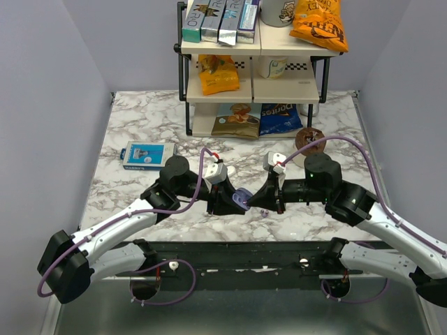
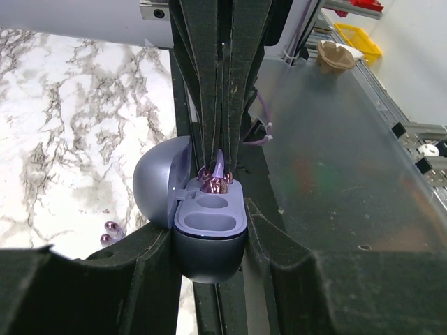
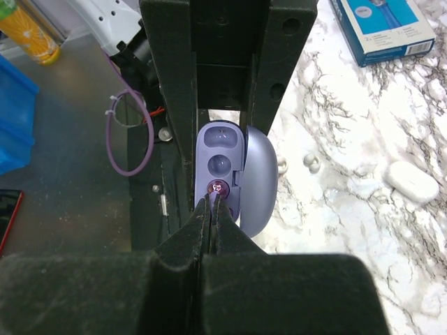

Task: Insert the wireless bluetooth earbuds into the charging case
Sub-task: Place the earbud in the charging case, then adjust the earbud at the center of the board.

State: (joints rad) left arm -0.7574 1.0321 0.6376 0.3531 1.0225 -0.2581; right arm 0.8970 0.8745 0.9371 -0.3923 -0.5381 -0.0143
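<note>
My left gripper (image 1: 225,200) is shut on the charging case (image 2: 209,241), a lavender-blue clamshell, and holds it upright with the lid (image 2: 157,181) open to one side. The case also shows in the top view (image 1: 242,199) and in the right wrist view (image 3: 222,150). My right gripper (image 3: 215,199) is shut on one purple earbud (image 3: 218,187) by its stem and holds it at the case's socket nearest to it. That earbud shows in the left wrist view (image 2: 211,185) too. The other two recesses are empty. The second earbud (image 2: 108,234) lies on the marble beside the case (image 1: 264,211).
A white oval pebble-like object (image 3: 412,181) and small white ear tips (image 3: 311,162) lie on the marble near the case. A blue box (image 1: 147,155) lies at the left. A shelf rack with snack bags (image 1: 251,77) stands at the back, with a brown round object (image 1: 309,137) beside it.
</note>
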